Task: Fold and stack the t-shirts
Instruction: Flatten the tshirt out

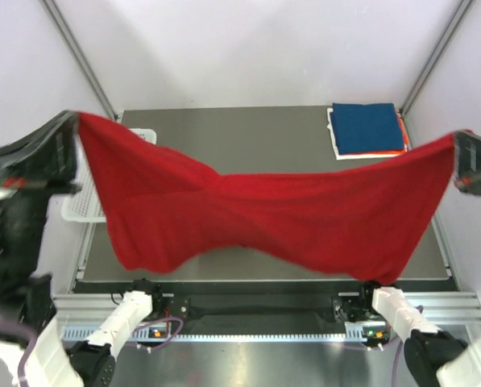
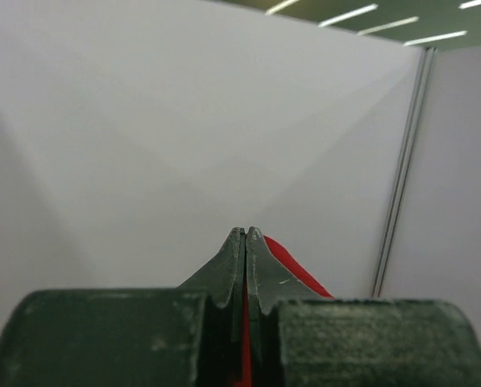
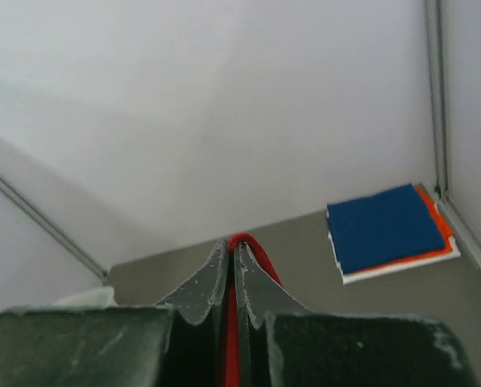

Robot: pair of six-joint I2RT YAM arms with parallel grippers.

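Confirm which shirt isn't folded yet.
The red t-shirt, hanging spread between the left gripper and right gripper. The blue shirt, orange shirt and white shirt lie folded in the far-right stack.

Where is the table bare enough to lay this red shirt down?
Bare table shows at the far middle, between the white basket and the folded stack. The far right corner is crowded. The red shirt hides the near part.

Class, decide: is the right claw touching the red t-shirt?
Touching. The right wrist view shows the right claw shut on a fold of the red t-shirt, with no gap.
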